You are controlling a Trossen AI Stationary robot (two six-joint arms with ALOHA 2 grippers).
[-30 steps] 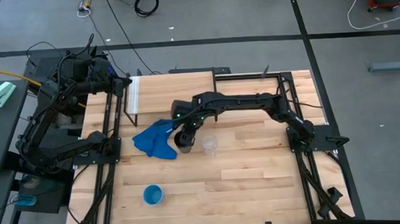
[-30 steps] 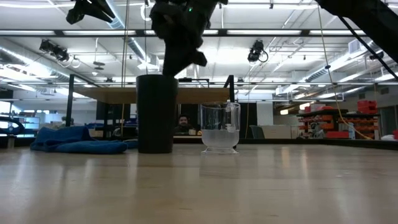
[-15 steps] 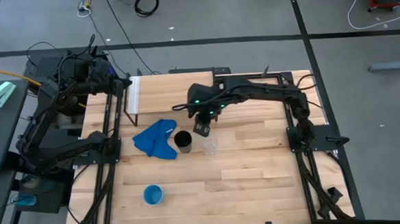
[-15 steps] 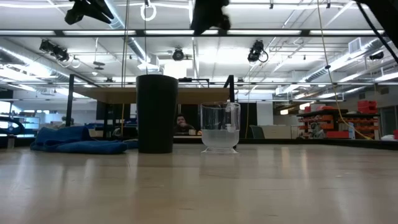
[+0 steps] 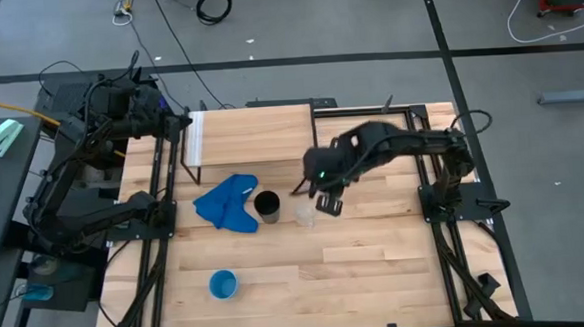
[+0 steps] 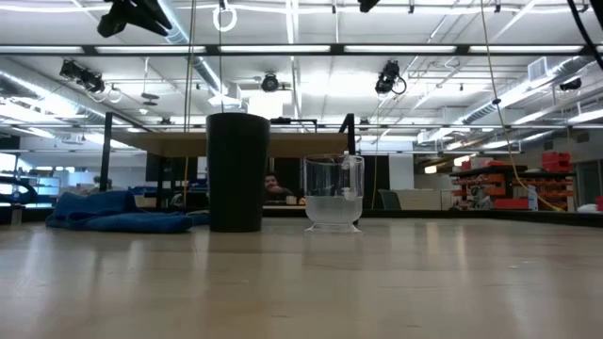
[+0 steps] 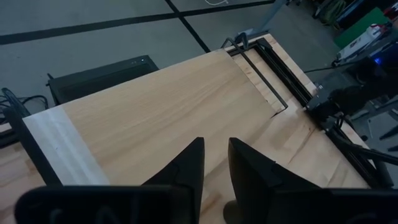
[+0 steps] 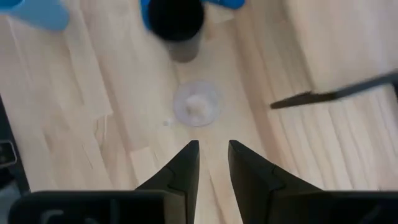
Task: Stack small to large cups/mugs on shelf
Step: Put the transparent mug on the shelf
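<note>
Right gripper suspended above the table, just beside the clear cup on the side away from the black cup; fingers separated by a narrow gap, nothing held between them. Clear cup seen from above in the right wrist view, ahead of the fingertips, upright on the tabletop.

Black cup upright near the table centre, next to the clear cup with a small gap visible in the low view: black cup, clear cup. Blue cloth crumpled against the left side of the black cup, touching or nearly touching it; cloth lying low on the surface in the low view.

Light blue cup upright near the front edge, well apart from the other two cups and from both grippers.

Shelf at the rear of the table, pale board on thin black legs, top surface bare. No cup on it yet. Cloth located in front of shelf, left of black cup.

Left gripper parked at the rear left corner, over the shelf's end; fingers close together with a narrow gap, holding nothing. Shelf board fills most of the left wrist view.

A person partly visible in the room behind the black cup, low view.
</note>
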